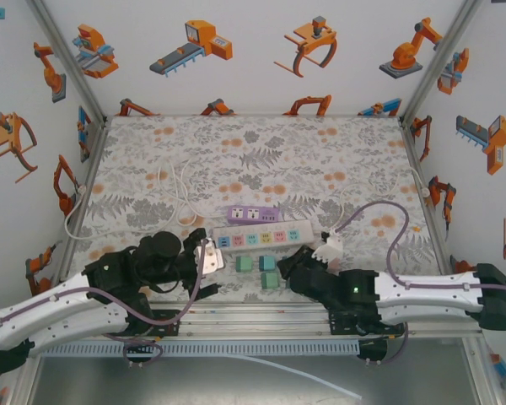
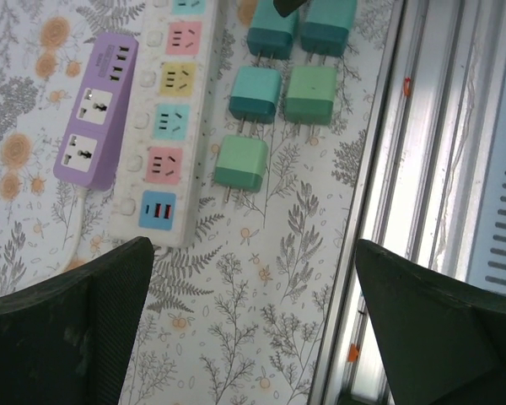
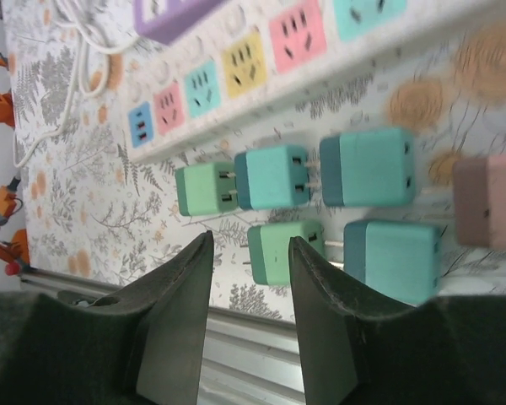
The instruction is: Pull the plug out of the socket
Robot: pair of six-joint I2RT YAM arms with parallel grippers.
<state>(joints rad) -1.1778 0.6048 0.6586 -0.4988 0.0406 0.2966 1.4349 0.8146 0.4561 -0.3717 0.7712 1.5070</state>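
Top external: strip (image 1: 261,235) mid-frame, loose plugs (image 1: 267,263) just below it, left gripper (image 1: 207,256) and right gripper (image 1: 306,256) flanking them.
Left wrist: jaws wide apart, empty. Five plugs lie off strip.
Right wrist: jaws slightly apart, empty, over green plug (image 3: 282,253). Pinkish plug (image 3: 489,202) at right edge is blurred, can't tell if seated.
Risk: grabbing a loose plug instead, or unpinned strip dragging along on pull.

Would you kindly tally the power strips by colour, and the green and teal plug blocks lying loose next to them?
White power strip: 1
Purple power strip: 1
Green plug blocks: 2
Teal plug blocks: 3
Total: 7
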